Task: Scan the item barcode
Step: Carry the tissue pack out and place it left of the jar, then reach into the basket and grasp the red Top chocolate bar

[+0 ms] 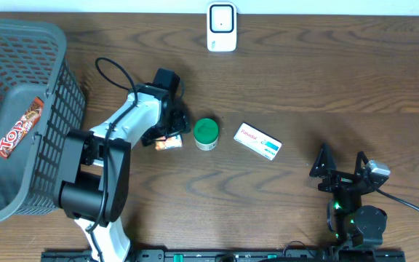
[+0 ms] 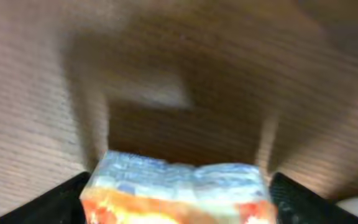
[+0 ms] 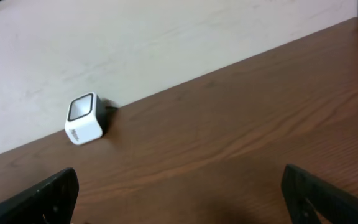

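Note:
The item, a small orange, white and blue packet (image 1: 169, 143), lies on the wooden table beside the left arm's wrist. In the left wrist view the packet (image 2: 176, 193) fills the space between the black fingers (image 2: 61, 202), blurred, with its ends close to them. My left gripper (image 1: 172, 135) stands over it with the jaws spread wide. The white barcode scanner (image 1: 222, 27) sits at the table's far edge and is also visible as a small cube (image 3: 84, 118) by the wall. My right gripper (image 1: 340, 154) rests open and empty at the near right.
A green-lidded jar (image 1: 206, 133) and a white and blue box (image 1: 257, 141) lie right of the packet. A grey mesh basket (image 1: 57, 44) at the left holds a red candy bar (image 1: 18, 128).

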